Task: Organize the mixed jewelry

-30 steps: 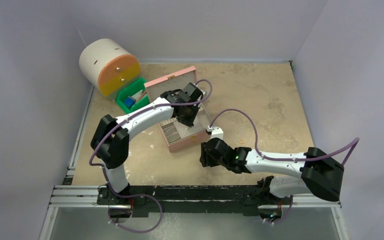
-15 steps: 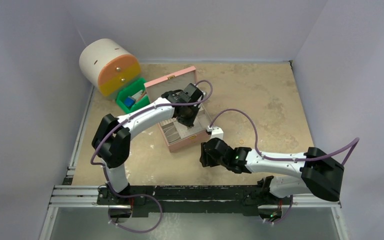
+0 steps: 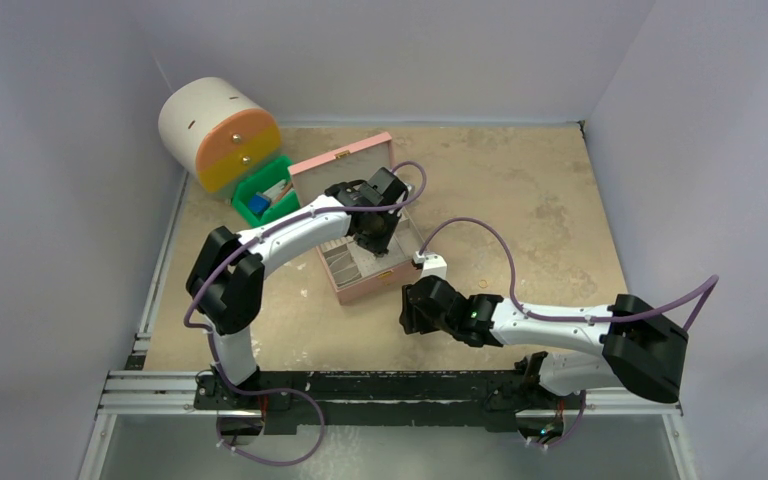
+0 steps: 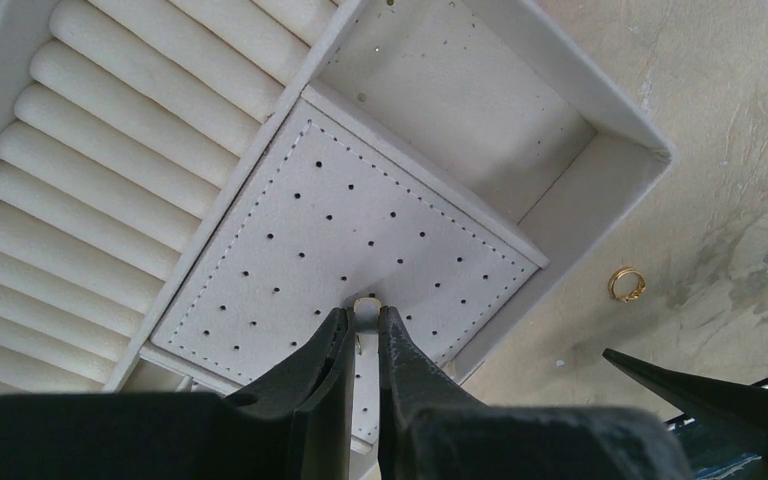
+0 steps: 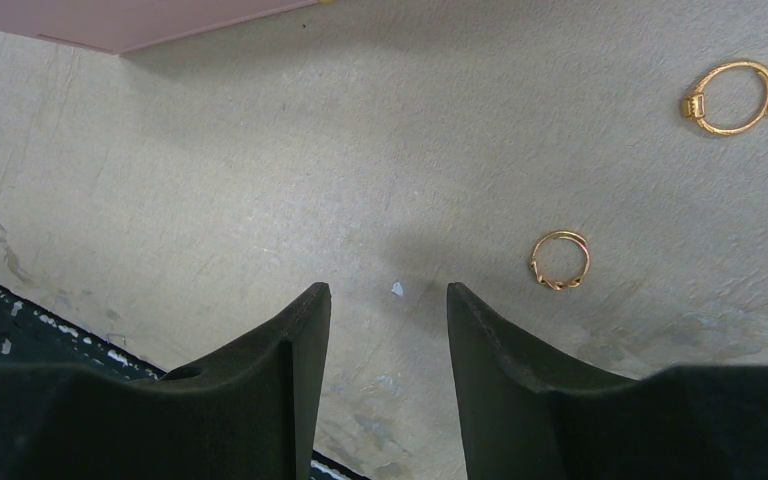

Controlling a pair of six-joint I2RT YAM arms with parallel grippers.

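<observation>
Left fingers (image 4: 332, 345) are nearly shut, pinching a tiny gold piece (image 4: 365, 303) right at the tips. It's hanging over the middle of the white perforated pad (image 4: 340, 230) inside the pink box (image 3: 375, 283). Can't tell if the piece is actually touching the pad or just above it. Next to the pad there's the block of padded ring rolls (image 4: 110, 160) on one side and a plain white compartment (image 4: 460, 100) on the other. The left wrist view also shows a gold ring (image 4: 627, 284) lying on the bench (image 3: 520, 180) just outside the box wall. Right fingers (image 5: 305, 330) are spread apart with nothing between them, sitting low over bare bench just off the front of the box. There are two more bits of jewelry on the bench near them: a small twisted ring (image 5: 560, 260) just beside the tips, and a bigger hoop ring (image 5: 730, 97) further out, with the two lying apart from each other. Back left corner has a green bin (image 3: 265, 195) and a round cream and orange drawer unit (image 3: 218, 130), well apart from both arms.
</observation>
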